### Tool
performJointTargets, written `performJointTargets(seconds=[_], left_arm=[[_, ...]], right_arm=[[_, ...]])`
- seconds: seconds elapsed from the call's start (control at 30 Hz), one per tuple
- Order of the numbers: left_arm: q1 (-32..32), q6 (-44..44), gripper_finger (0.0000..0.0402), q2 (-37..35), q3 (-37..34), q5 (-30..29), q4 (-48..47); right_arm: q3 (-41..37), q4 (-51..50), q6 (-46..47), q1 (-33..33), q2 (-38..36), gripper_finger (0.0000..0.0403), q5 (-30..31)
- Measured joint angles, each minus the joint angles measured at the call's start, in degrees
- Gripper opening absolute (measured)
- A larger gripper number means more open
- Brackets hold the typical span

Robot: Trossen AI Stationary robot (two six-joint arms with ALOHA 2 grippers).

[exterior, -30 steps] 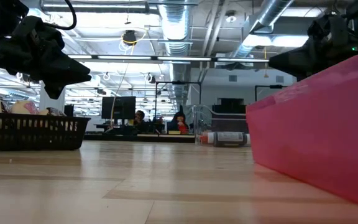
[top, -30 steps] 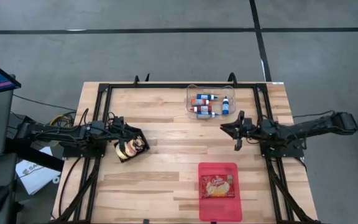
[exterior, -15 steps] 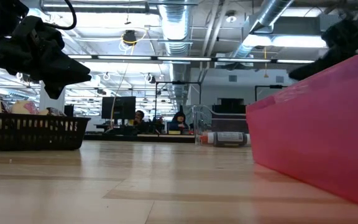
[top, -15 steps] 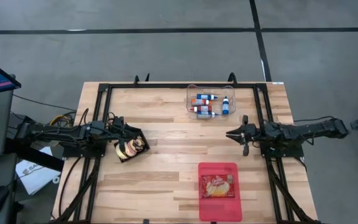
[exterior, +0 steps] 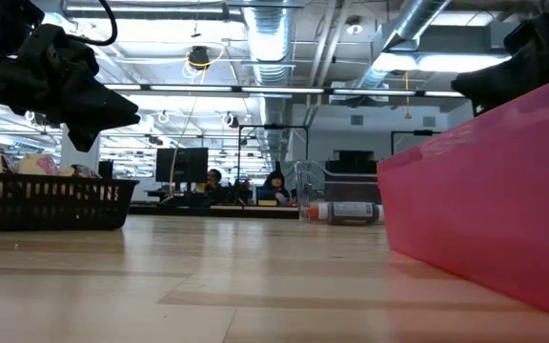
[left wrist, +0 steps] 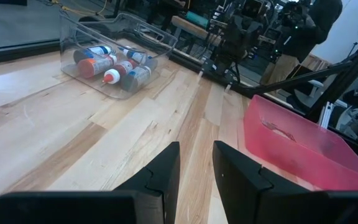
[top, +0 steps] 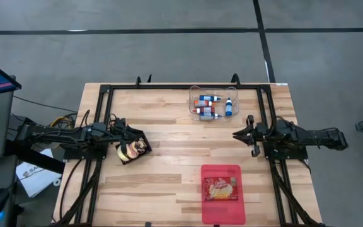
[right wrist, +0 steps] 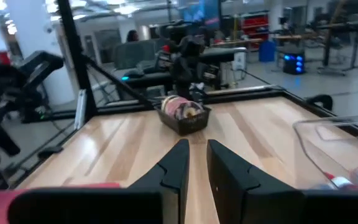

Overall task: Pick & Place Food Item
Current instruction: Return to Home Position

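A yellow and red food packet (top: 220,188) lies flat in the red tray (top: 222,211) near the table's front edge. A black basket (top: 133,150) with round food items stands at the left. My left gripper (top: 141,135) hovers level just above the basket's far side; its fingers (left wrist: 169,163) stand almost together with nothing between them. At the right, my right gripper (top: 236,134) hangs level above the table between the tray and the clear bin, its fingers (right wrist: 179,163) likewise almost together and bare.
A clear bin (top: 213,104) with several small bottles sits at the far middle. A black frame (top: 169,87) runs along the table's far and side edges. Bare wood lies between the basket and the tray. People (exterior: 276,186) sit in the room behind.
My right gripper has drawn back toward the table's right edge, its arm folding in and the gripper tipping to level. The left arm, the basket, the tray and the packet have kept still.
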Motion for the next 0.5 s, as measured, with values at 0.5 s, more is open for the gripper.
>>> performJointTargets(seconds=[0.5], left_arm=[[0.0,0.0,0.0092,0.0,0.0,-0.1,0.0]], right_arm=[[0.0,0.1,2.2,-1.2,0.1,0.0051,0.2]])
